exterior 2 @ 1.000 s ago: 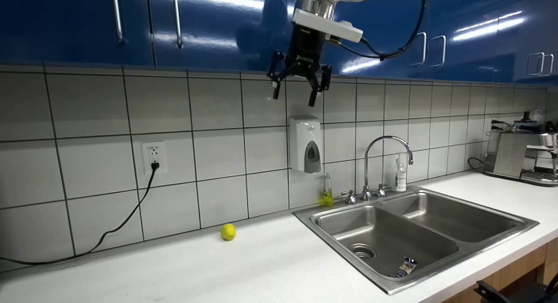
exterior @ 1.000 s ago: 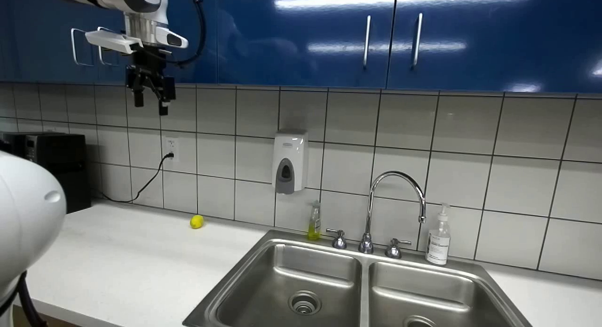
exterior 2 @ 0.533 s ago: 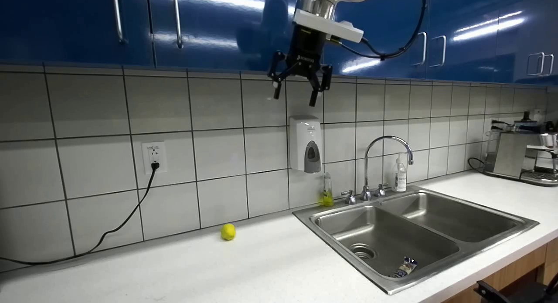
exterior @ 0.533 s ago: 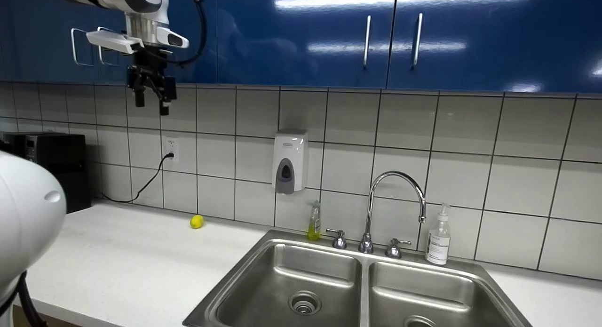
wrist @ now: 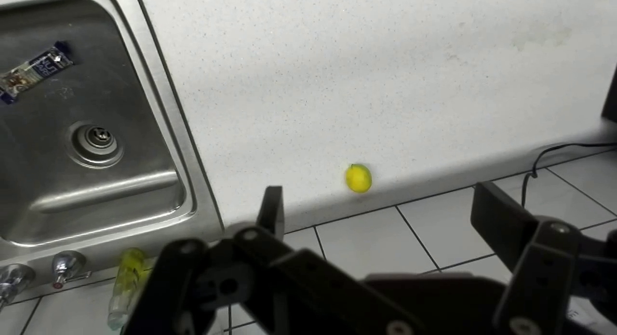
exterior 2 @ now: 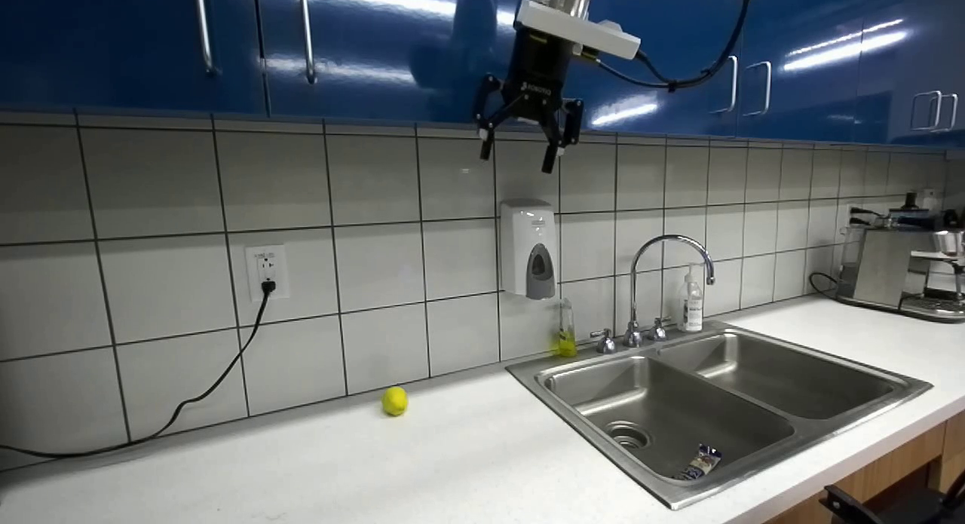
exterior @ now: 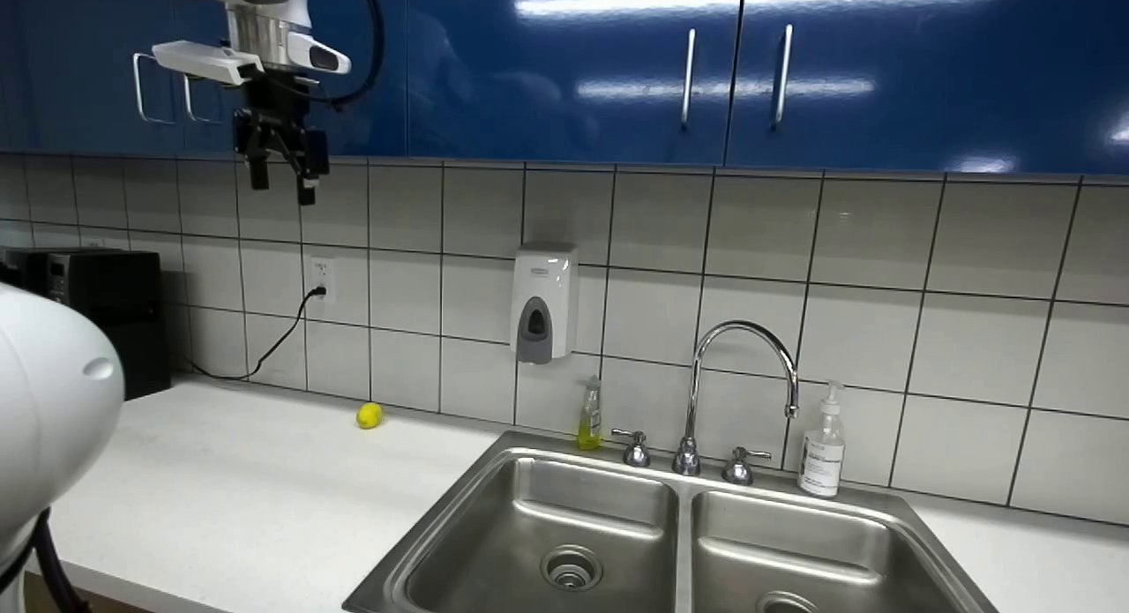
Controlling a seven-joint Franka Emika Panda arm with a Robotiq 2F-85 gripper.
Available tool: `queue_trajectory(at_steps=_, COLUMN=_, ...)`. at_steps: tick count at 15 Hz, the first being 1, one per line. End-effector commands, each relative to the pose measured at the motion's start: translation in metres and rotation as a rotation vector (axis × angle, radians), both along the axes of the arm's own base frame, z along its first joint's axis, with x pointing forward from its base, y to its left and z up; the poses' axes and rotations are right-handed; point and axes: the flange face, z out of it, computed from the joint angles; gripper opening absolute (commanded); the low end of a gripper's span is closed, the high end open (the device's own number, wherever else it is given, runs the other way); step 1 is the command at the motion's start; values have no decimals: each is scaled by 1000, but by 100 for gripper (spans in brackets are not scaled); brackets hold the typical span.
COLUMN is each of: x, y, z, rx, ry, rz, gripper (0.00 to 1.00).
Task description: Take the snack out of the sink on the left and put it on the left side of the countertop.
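The snack point(exterior 2: 700, 464) is a small dark bar packet lying in the near corner of the left-hand sink basin point(exterior 2: 701, 411), past the drain. In the wrist view the snack point(wrist: 36, 70) lies at the upper left in the steel basin point(wrist: 103, 89), with blue-and-white wrapping. In an exterior view the basin point(exterior: 494, 542) is cut off below and the snack is out of view. My gripper point(exterior 2: 517, 157) is open and empty, high above the white countertop point(exterior 2: 452, 464) at cabinet-bottom height. Its spread fingers point(wrist: 378, 205) show in the wrist view, far from the snack.
A yellow-green ball point(exterior 2: 394, 401) lies on the countertop near the tiles. A soap dispenser point(exterior 2: 528, 249) hangs on the wall. The faucet point(exterior 2: 635, 298), a yellow-green bottle point(exterior 2: 566, 332) and a white pump bottle point(exterior 2: 692, 305) stand behind the sink. Blue cabinets point(exterior: 564, 75) hang close to the arm.
In the last half second the gripper has risen slightly, and it has shifted a little right in an exterior view. It stays open. The snack has not moved.
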Motion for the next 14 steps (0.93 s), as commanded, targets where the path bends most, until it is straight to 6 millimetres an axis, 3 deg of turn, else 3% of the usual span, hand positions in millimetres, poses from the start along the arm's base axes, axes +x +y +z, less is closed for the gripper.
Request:
queue_trajectory(at_steps=1, x=-21, y=-12, z=6, rx=-47, ry=11, rz=1, gripper=100)
queue_trajectory(at_steps=7, x=-45, y=-39, z=-3, rx=-102, ry=51, rz=-54, gripper=100)
queue_trajectory(at_steps=14, x=-61, y=-84, z=-34, rx=-123, ry=111, rz=-171, gripper=100)
